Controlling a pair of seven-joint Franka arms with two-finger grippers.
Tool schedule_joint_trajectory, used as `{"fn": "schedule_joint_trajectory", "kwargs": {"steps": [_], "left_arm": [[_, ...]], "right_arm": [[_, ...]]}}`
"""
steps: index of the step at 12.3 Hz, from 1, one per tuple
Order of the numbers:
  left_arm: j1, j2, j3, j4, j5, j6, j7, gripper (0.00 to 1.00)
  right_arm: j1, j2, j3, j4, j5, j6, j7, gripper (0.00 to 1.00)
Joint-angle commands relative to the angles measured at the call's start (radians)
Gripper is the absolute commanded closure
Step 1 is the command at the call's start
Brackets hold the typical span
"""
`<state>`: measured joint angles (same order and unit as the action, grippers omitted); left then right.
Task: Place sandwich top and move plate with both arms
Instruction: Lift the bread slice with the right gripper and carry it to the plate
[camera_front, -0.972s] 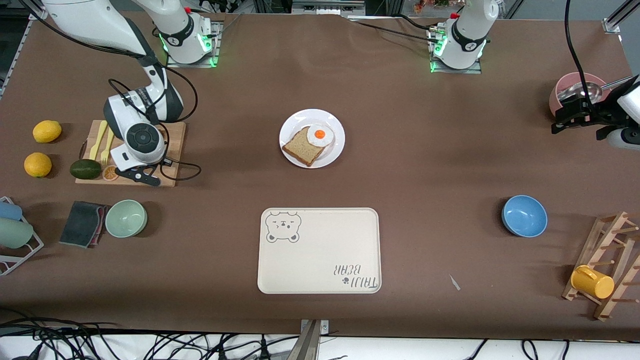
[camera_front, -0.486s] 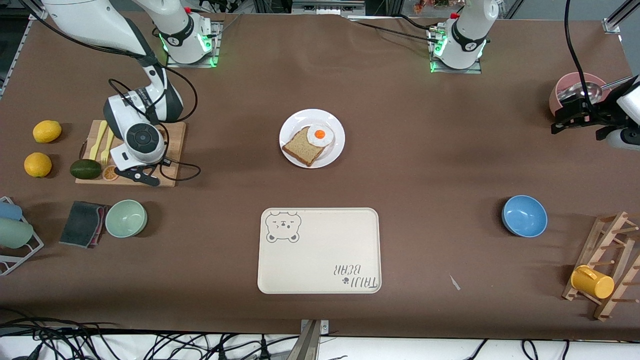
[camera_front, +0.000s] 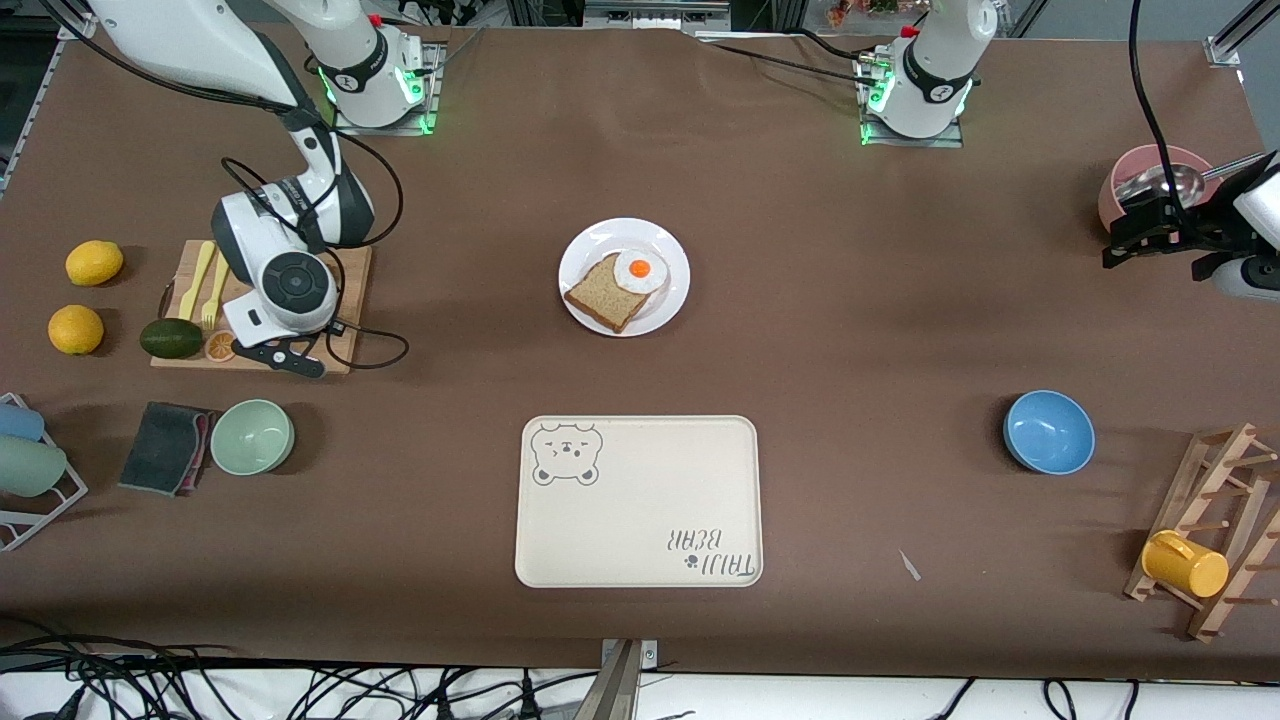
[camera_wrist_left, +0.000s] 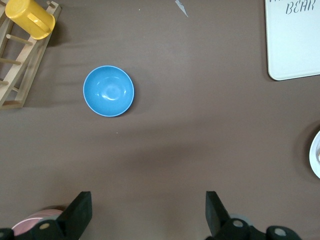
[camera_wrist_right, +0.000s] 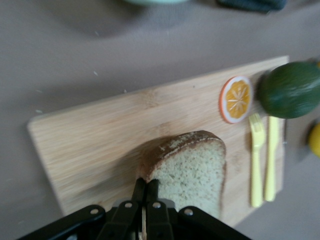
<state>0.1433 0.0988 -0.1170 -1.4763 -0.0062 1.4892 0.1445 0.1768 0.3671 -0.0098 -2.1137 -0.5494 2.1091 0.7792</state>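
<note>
My right gripper (camera_wrist_right: 145, 184) is shut on the crust edge of the sandwich top (camera_wrist_right: 192, 167), a speckled brown bread slice held just over the wooden cutting board (camera_wrist_right: 100, 135). In the front view the right arm's wrist (camera_front: 293, 285) hides that slice above the board (camera_front: 350, 262). The white plate (camera_front: 672, 248) sits mid-table with another bread slice (camera_front: 600, 297) and a fried egg (camera_front: 640, 270) on it. My left gripper (camera_front: 1125, 235) is open and empty in the air by the pink bowl (camera_front: 1150, 165); its open fingers (camera_wrist_left: 80, 205) show over bare table in the left wrist view.
The bear-print tray (camera_front: 640, 520) lies nearer the camera than the plate. A blue bowl (camera_front: 1048, 432) and a mug rack (camera_front: 1215, 530) are toward the left arm's end. An avocado (camera_front: 170, 338), lemons (camera_front: 76, 329), yellow cutlery (camera_front: 205, 285) and a green bowl (camera_front: 252, 436) surround the board.
The right arm's wrist has shifted slightly toward the plate over the cutting board. The left arm has not moved.
</note>
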Motion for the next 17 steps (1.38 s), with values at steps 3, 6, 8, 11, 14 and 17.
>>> {"fn": "schedule_joint_trajectory", "kwargs": {"steps": [3, 6, 8, 11, 14, 17], "left_arm": [[0.001, 0.004, 0.002, 0.013, 0.026, -0.004, 0.015, 0.0], [0.001, 0.006, 0.002, 0.011, 0.026, -0.004, 0.015, 0.0], [0.001, 0.006, 0.0, 0.011, 0.025, -0.004, 0.009, 0.0], [-0.007, 0.024, 0.0, 0.005, 0.026, -0.006, 0.004, 0.0], [-0.004, 0.016, 0.0, 0.007, 0.028, -0.004, -0.002, 0.0], [-0.004, 0.01, -0.003, 0.01, 0.029, 0.0, -0.014, 0.0]], "right_arm": [[0.013, 0.003, 0.123, 0.196, 0.101, -0.235, -0.012, 1.0], [0.102, 0.076, 0.156, 0.416, 0.258, -0.429, 0.005, 1.0], [0.174, 0.102, 0.154, 0.498, 0.322, -0.469, 0.085, 1.0], [0.245, 0.154, 0.156, 0.593, 0.439, -0.469, 0.217, 1.0], [0.331, 0.226, 0.156, 0.71, 0.542, -0.459, 0.407, 1.0], [0.421, 0.297, 0.156, 0.784, 0.594, -0.425, 0.596, 1.0]]}}
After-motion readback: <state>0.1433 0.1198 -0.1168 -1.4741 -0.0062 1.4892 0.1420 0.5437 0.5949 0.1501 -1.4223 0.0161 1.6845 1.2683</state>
